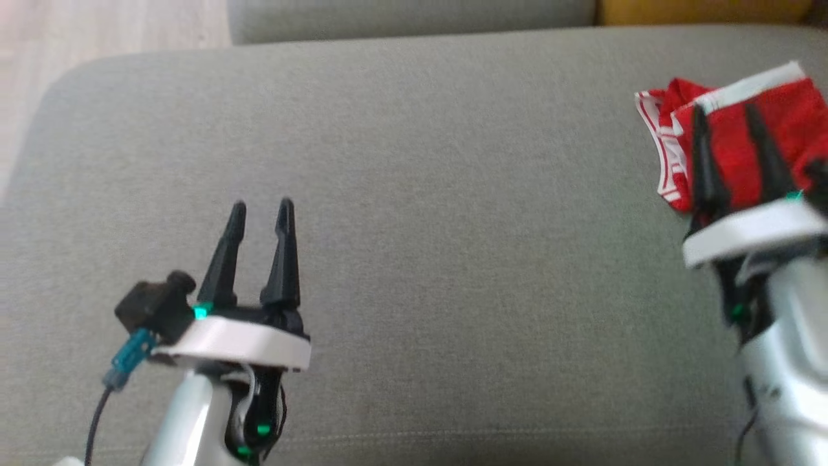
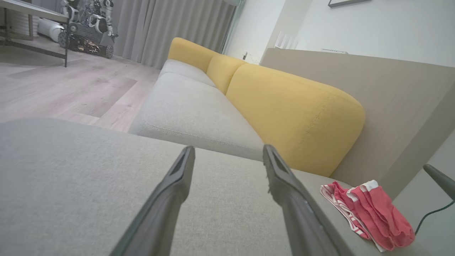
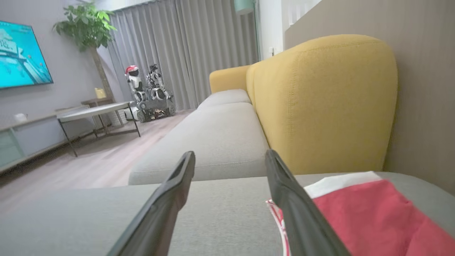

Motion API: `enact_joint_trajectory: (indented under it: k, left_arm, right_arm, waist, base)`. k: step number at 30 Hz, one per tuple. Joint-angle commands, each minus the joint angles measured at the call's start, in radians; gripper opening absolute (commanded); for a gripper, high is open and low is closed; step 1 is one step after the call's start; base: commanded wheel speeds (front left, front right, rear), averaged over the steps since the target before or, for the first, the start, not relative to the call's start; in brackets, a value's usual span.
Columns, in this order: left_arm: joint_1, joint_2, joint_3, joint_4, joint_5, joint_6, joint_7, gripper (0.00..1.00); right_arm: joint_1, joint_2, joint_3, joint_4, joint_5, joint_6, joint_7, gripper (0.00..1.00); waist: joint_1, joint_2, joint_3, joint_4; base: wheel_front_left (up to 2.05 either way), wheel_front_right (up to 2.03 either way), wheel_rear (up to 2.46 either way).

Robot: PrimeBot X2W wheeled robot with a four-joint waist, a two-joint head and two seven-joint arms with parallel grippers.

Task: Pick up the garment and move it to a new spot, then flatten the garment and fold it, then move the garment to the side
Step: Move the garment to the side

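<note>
Red garment (image 1: 734,139) lies bunched far right on the grey cushion (image 1: 453,162); right end effector (image 1: 724,109) hovers over it, released; left end effector (image 1: 262,204) released too.

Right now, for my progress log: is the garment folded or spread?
Folded, roughly: the garment lies compact, red layers overlapping, not spread flat.

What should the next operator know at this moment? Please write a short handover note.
The left hand is open and empty, over the bare grey cushion.
The right hand is open, over the red garment, not gripping it.
The garment lies on the cushion's right side and looks folded into a compact shape.
Done, apparently: the folding and the move to the side.
Left: probably only to draw the right hand back and check the fold.
</note>
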Motion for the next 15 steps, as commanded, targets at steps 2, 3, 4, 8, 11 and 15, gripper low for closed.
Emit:
enact_joint_trajectory:
  k: [2,3,4,8,11,15]
  left_arm:
    - [-0.009,0.007,0.038,-0.026,0.0,0.005,-0.005,1.0]
    - [0.002,0.007,0.04,-0.024,-0.001,0.005,-0.005,1.0]
    - [0.012,0.007,0.041,-0.023,-0.004,0.005,-0.005,1.0]
    - [0.047,0.007,0.05,-0.032,0.02,0.007,-0.005,1.0]
    - [0.071,0.007,0.051,-0.022,0.036,0.006,-0.005,1.0]
    - [0.092,0.007,0.067,-0.023,0.046,0.016,-0.005,1.0]
  right_arm:
    - [0.036,0.03,-0.012,-0.066,-0.013,0.007,-0.015,1.0]
    - [0.065,0.05,-0.027,-0.085,-0.019,0.007,-0.018,1.0]
    - [0.094,0.069,-0.038,-0.103,-0.027,0.007,-0.021,1.0]
    - [0.196,0.122,-0.037,-0.174,-0.067,0.007,-0.034,1.0]
    - [0.255,0.147,-0.044,-0.216,-0.096,0.007,-0.043,1.0]
    - [0.311,0.176,-0.066,-0.242,-0.116,0.007,-0.049,1.0]
  waist:
    - [0.0001,0.0,-0.03,0.02]
    - [0.0001,0.0,-0.037,0.023]
    - [0.0001,0.0,-0.043,0.026]
    - [0.0001,0.0,-0.059,0.029]
    - [0.0001,0.0,-0.071,0.029]
    - [0.0001,0.0,-0.083,0.027]
  base:
    - [0.0,0.0,0.0]
    - [0.0,0.0,0.0]
    - [0.0,0.0,0.0]
    - [0.0,0.0,0.0]
    - [0.0,0.0,0.0]
    - [0.0,0.0,0.0]
